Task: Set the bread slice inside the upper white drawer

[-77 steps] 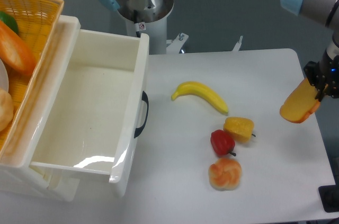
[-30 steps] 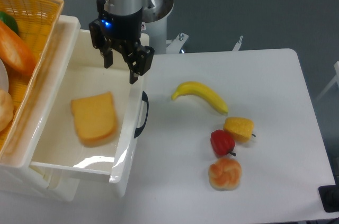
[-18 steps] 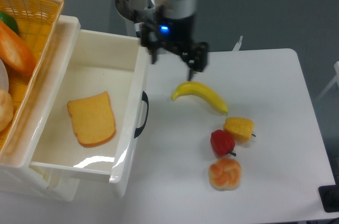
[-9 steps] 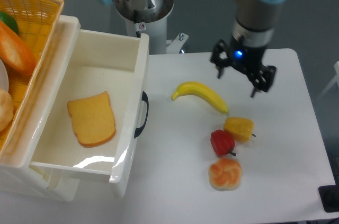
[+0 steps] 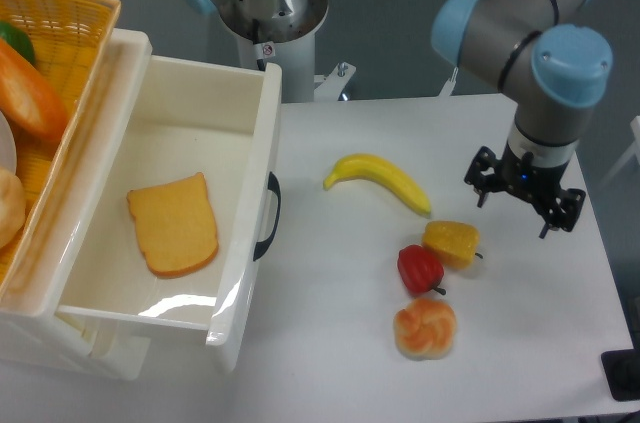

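Note:
The bread slice (image 5: 174, 226) lies flat on the floor of the upper white drawer (image 5: 246, 203), which stands pulled open at the left with its black handle (image 5: 270, 215) facing the table. My gripper (image 5: 521, 209) is far from it, at the right side of the table just right of a yellow pepper (image 5: 451, 242). Its fingers point down, spread apart and empty.
On the table lie a banana (image 5: 379, 180), a red pepper (image 5: 420, 269) and a round swirled bun (image 5: 425, 328). A yellow wicker basket (image 5: 60, 23) with a long loaf (image 5: 28, 88) sits at the far left above the drawer. The arm's base (image 5: 265, 3) stands at the back.
The gripper carried the bread slice from the right to the drawer, let it go there, then moved back across the table to the right side, empty and open.

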Robot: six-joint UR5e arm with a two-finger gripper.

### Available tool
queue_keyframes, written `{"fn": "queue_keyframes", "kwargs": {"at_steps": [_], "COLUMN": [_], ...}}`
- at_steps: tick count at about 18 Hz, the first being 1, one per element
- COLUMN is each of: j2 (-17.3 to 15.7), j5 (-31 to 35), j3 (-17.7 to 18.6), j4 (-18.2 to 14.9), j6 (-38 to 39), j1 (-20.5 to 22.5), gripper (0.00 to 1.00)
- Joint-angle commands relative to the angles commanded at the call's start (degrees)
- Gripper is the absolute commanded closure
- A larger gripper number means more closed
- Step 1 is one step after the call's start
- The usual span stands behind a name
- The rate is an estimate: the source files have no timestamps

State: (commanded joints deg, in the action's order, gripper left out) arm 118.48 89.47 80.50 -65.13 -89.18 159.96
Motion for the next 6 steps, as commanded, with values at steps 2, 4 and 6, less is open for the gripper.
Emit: {"fn": "queue_keyframes", "kwargs": {"at_steps": [2,4,6], "j2": [0.09,0.87,1.32], "j5": [0.09,0.18,0.18], "j3": [0.35,0.36,0.36], "j4": [0.0,0.0,0.09], "j6": [-2.14,-2.14,-2.14], "j1": [0.27,0.44,0.36], "gripper": [0.0,0.0,0.0]}}
